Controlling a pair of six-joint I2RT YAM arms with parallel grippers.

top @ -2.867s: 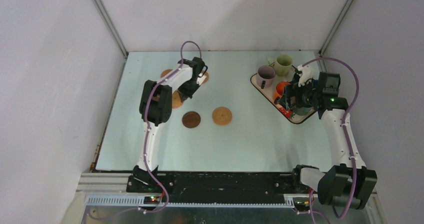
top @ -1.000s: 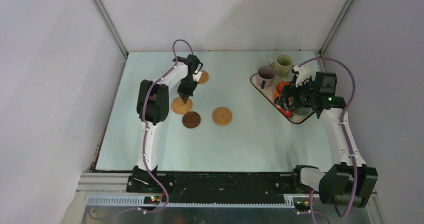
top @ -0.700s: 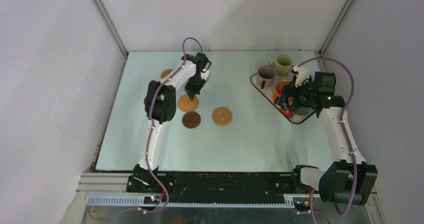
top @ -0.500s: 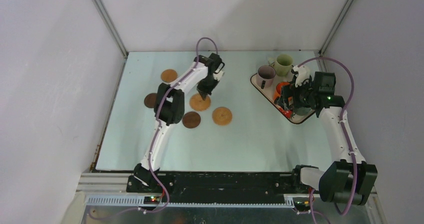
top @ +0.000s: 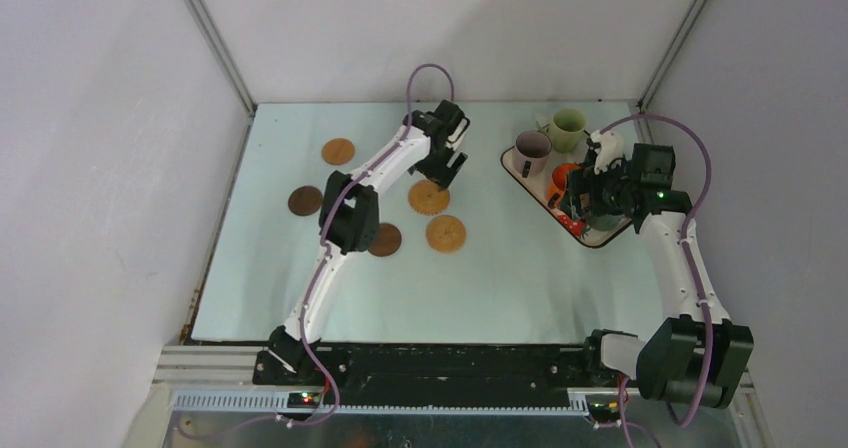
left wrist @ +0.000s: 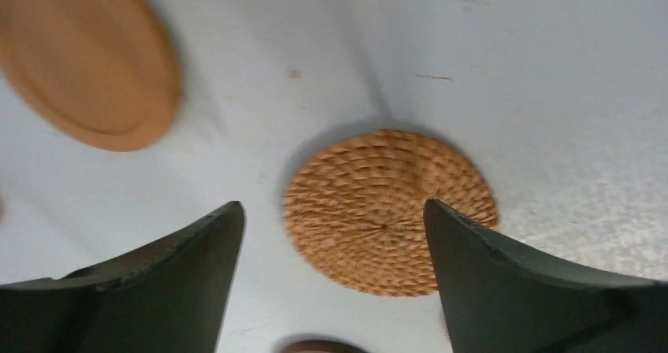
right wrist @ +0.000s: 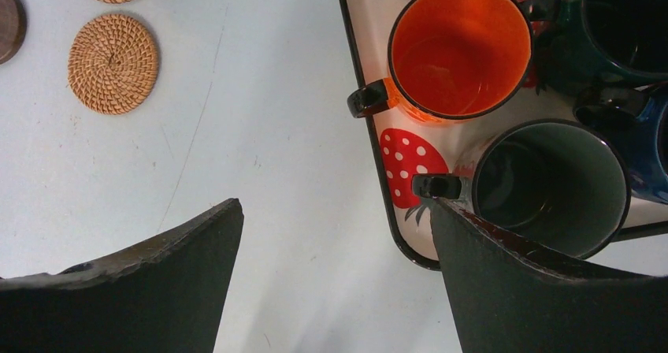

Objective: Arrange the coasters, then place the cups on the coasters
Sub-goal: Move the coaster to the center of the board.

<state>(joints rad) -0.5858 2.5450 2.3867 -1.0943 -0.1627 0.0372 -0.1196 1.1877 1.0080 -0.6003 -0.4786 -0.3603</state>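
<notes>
Pale blue-green flat table, seen from above. Far left: smooth tan round coaster; nearer, dark brown round coaster. Centre: woven tan round coaster, just beside it a second woven tan coaster and a second dark brown coaster, partly hidden. Far right: white strawberry-print tray.

Woven tan coaster, orange cup, white strawberry-print tray

The smooth tan coaster is blurred and edge-cropped, while the navy cup seems mostly cut off.
</notes>
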